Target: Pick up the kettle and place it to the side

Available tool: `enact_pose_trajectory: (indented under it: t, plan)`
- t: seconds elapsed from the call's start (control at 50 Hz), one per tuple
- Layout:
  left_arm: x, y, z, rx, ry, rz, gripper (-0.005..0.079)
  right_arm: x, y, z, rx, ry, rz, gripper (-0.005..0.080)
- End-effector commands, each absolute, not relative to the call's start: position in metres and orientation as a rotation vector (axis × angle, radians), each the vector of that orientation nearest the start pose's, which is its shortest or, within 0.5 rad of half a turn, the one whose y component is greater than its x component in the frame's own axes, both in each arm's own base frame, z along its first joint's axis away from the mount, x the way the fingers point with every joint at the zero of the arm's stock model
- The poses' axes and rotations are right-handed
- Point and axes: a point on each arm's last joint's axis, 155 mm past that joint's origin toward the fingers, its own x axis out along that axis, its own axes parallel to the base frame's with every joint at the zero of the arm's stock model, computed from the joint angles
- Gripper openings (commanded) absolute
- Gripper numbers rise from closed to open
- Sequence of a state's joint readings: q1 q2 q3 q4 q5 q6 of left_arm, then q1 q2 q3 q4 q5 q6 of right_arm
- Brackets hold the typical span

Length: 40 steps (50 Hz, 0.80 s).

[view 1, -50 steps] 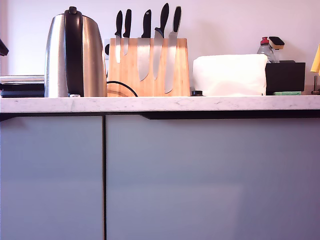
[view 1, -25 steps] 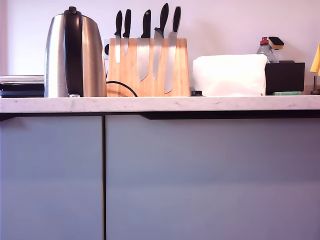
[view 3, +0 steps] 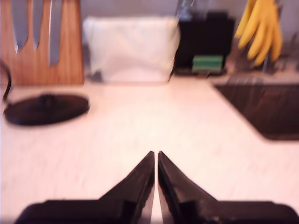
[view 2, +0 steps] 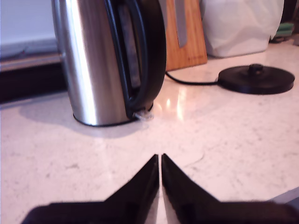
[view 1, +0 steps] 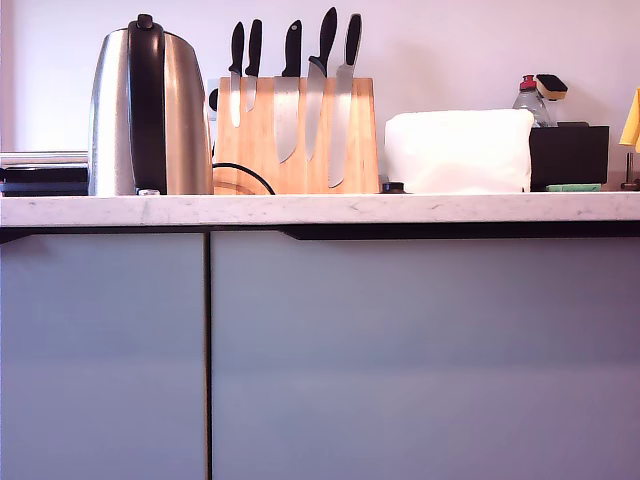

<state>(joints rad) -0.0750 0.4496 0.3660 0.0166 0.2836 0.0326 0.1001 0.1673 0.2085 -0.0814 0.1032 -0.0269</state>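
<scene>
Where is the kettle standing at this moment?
The kettle stands upright on the white countertop at the exterior view's left, next to the wooden knife block, off its black base.

The kettle (view 1: 150,108) stands on the worktop (view 1: 320,208), just beside the knife block (view 1: 296,135) on the exterior view's left. On the block's other side sits a toaster (view 1: 460,150). The kettle's base (view 2: 257,79) lies before the block, apart from the kettle.

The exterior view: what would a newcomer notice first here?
The tall steel kettle stands on the counter at the exterior view's left. Beside it is a wooden knife block with five black-handled knives. My first gripper points at the kettle, shut and empty.
</scene>
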Motion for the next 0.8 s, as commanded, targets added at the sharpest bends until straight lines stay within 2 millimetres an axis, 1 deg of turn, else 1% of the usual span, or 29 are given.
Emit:
enact_pose_trajectory:
  t: [0.0,0.08,0.22,0.26,0.44,0.78]
  plan:
    - [0.269,-0.073,0.226,0.037,0.079,-0.363,-0.0018,0.254,0.01,0.19,-0.033,0.057,0.012,-0.0011]
    - [0.266,-0.073,0.22,0.035,0.087,-0.364,-0.0018,0.252,0.014,0.178,-0.034,0.064,0.029,-0.0011]
    - [0.26,-0.073,0.198,0.032,0.115,-0.366,-0.0018,0.249,0.016,0.171,-0.032,0.064,0.039,-0.0011]
    - [0.258,-0.073,0.195,0.023,0.124,-0.366,-0.0018,0.247,0.017,0.169,0.004,0.073,0.04,-0.0011]
    - [0.253,-0.073,0.198,-0.046,0.125,-0.363,-0.0018,0.245,0.016,0.15,0.019,0.15,0.037,-0.0011]
    - [0.252,-0.075,0.2,-0.046,0.12,-0.378,-0.0018,0.23,0.014,0.094,-0.01,0.378,0.033,-0.0011]
